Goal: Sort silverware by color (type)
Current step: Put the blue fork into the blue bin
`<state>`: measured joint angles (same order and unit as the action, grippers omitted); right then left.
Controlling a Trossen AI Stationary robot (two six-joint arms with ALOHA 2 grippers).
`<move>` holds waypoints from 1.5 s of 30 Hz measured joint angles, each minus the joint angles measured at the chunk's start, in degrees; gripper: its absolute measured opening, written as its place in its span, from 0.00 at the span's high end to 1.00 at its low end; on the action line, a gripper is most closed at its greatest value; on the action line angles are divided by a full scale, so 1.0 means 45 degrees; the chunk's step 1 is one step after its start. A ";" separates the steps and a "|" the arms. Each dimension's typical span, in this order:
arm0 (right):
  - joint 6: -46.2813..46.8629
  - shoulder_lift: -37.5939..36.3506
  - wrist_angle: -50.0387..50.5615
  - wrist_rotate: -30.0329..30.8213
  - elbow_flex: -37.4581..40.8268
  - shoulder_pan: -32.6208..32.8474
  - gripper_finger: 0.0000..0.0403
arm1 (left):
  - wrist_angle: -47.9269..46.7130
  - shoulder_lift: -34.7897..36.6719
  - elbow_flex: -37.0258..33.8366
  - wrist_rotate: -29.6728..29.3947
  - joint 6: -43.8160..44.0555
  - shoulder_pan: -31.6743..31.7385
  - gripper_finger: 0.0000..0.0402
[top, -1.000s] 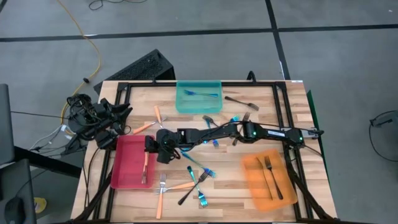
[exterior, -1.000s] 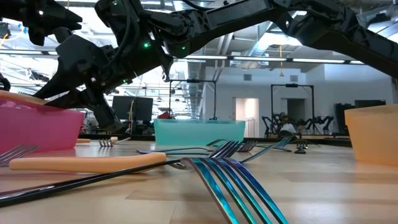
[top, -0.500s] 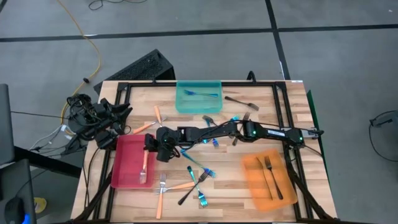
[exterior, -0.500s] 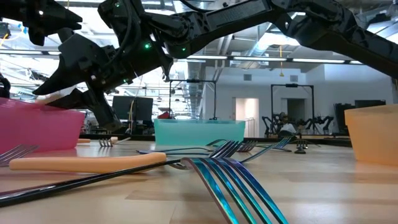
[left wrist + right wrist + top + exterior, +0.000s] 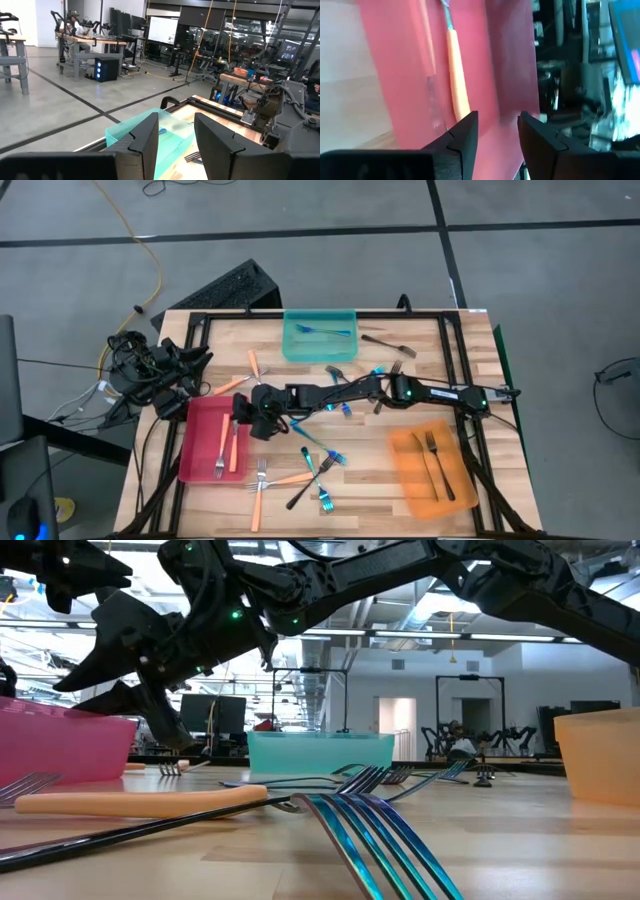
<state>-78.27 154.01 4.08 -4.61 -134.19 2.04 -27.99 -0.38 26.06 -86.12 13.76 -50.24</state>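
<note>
My right gripper reaches across the table and hovers open over the far-right part of the red tray, with nothing between its fingers. Two orange-handled forks lie flat in that tray. More silverware lies loose on the table: orange-handled forks, blue forks and dark forks. A blue fork lies in the teal tray. Dark forks lie in the orange tray. My left gripper waits part open over the table's left edge.
A black frame runs along the table's edges. Cables and a dark case lie on the floor beyond the far left corner. My right arm lies low across the table's middle, above several loose forks.
My right gripper has opened over the red tray and rolled a little. It has let go of an orange-handled fork. The fork has dropped into the tray and now lies flat beside the other one.
</note>
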 joint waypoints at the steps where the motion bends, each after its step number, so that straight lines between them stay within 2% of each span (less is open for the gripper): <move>1: 0.0421 -0.0021 -0.0191 0.0251 0.0013 0.0000 0.60 | 0.0000 0.0000 0.0000 0.0001 0.0000 -0.0003 0.72; 9: 0.2378 -0.0465 -0.0680 0.2040 -0.0039 -0.0019 0.60 | 0.0000 0.0005 -0.0005 0.0004 0.0000 -0.0005 0.72; 14: 0.3828 -0.1188 0.0450 0.2063 -0.0069 0.0016 0.60 | 0.0000 0.0005 -0.0005 -0.0001 0.0000 0.0000 0.72; 24: 0.7159 -0.3627 0.6272 0.1958 -0.0107 -0.0338 0.60 | 0.0000 0.0005 -0.0005 0.0004 0.0000 -0.0005 0.72; 29: 0.8883 -0.4470 0.9837 0.2019 -0.0059 -0.0508 0.60 | 0.0005 0.0005 -0.0005 -0.0004 0.0008 0.0000 0.72; 33: 1.0461 -0.4949 1.1697 0.2018 -0.0096 -0.0552 0.60 | 0.0000 0.0005 -0.0005 -0.0025 0.0019 0.0000 0.72; 41: 1.1214 -0.4813 1.5651 0.1765 -0.0067 -0.0115 0.60 | 0.0000 0.0005 -0.0005 -0.0020 0.0053 0.0000 0.72; 45: 1.1406 -0.4808 1.6176 0.1534 0.0479 0.0033 0.60 | 0.0000 0.0005 -0.0005 -0.0015 0.0053 0.0000 0.72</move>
<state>-26.95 132.38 76.87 2.29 -132.03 2.19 -27.99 -0.36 26.04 -86.19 14.00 -50.24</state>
